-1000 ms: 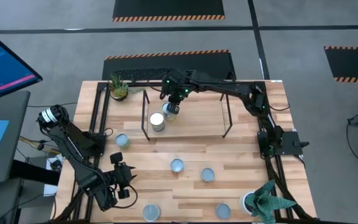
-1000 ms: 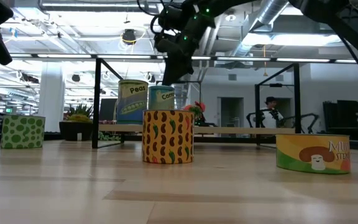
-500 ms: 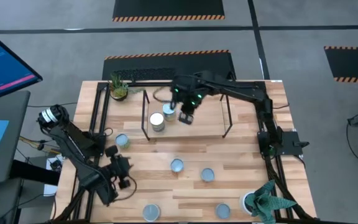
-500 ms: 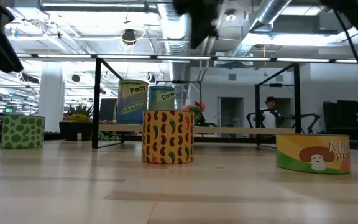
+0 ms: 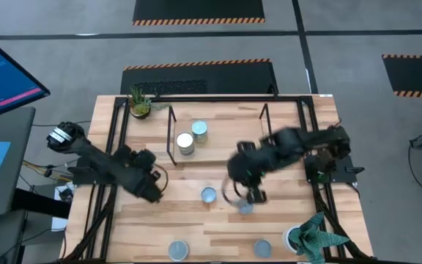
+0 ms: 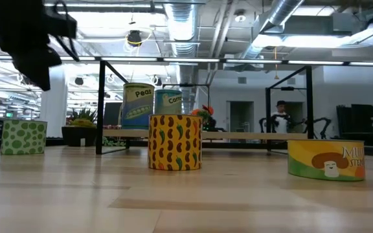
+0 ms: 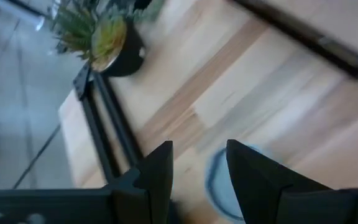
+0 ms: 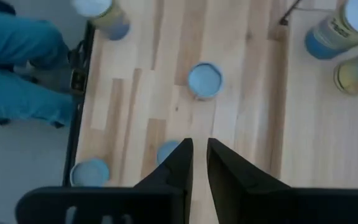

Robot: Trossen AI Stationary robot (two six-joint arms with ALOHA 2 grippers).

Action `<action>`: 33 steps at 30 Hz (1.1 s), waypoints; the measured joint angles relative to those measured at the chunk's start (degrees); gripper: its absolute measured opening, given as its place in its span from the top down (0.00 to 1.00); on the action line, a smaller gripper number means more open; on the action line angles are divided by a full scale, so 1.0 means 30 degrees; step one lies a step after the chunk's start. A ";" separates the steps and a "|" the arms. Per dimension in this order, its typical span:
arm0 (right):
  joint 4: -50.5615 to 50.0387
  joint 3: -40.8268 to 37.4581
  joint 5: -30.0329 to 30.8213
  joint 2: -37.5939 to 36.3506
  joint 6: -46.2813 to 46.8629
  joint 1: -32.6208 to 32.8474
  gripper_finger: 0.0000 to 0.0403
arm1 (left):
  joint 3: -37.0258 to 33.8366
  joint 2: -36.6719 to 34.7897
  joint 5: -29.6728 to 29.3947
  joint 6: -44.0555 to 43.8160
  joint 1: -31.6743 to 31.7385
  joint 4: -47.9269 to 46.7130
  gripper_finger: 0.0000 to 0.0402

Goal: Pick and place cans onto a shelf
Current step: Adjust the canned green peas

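Two cans, one white-topped (image 5: 185, 143) and one blue-topped (image 5: 199, 130), stand on the shelf's wood board (image 5: 233, 136). Loose cans stand on the table at mid (image 5: 208, 194), (image 5: 245, 207) and near the front edge (image 5: 178, 250), (image 5: 261, 248). My right gripper (image 5: 251, 194) hovers over the mid cans, its fingers (image 8: 185, 155) close together and empty. My left gripper (image 5: 152, 189) is open above a blue-topped can (image 7: 225, 186) left of the shelf. My left arm hides that can in the high view.
Potted plants stand at the far left corner (image 5: 139, 105) and the near right corner (image 5: 313, 235). A black frame (image 5: 119, 147) edges the table. A person's blue-clad legs (image 8: 17, 62) show beyond the table's near edge. In the low view, patterned cans (image 6: 175, 142), (image 6: 327, 158), (image 6: 23, 136) stand before the shelf.
My right gripper has left the blue-topped can standing on the shelf, and has swung toward the table's near edge to above the mid-table cans. My left arm has risen from the near left corner and gone toward the far edge, to above the can left of the shelf.
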 joint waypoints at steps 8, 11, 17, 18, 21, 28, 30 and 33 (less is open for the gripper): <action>-0.0140 -0.0003 0.2227 0.0108 0.2160 0.4578 0.82 | -0.0379 -0.0007 0.0787 0.3461 0.3594 0.0140 0.65; -0.0147 -0.0029 0.3187 0.0145 0.3017 0.5980 0.82 | -0.1694 -0.0020 0.2333 0.4819 0.4714 0.1572 0.65; -0.0163 -0.0022 0.5233 0.0127 0.4427 0.7930 0.82 | -0.4588 -0.0218 0.4861 0.4971 0.5821 0.5452 0.65; -0.0160 -0.0022 0.5515 0.0127 0.4434 0.8205 0.82 | -0.4555 -0.0118 0.5173 0.4588 0.5779 0.5995 0.65; -0.0167 -0.0022 0.5748 0.0127 0.4494 0.8758 0.82 | -0.4682 -0.0341 0.6240 0.4756 0.5587 0.6290 0.65; -0.0163 -0.0022 0.5793 0.0127 0.5279 0.9049 0.82 | -0.2908 -0.0335 0.6815 0.4591 0.3942 0.6690 0.65; -0.0166 -0.0022 0.5799 0.0127 0.5286 0.9048 0.82 | -0.2192 -0.0335 0.6668 0.4591 0.3481 0.6682 0.65; -0.0167 -0.0022 0.5804 0.0127 0.5279 0.9034 0.82 | -0.1146 -0.0335 0.6406 0.4682 0.2806 0.6738 0.65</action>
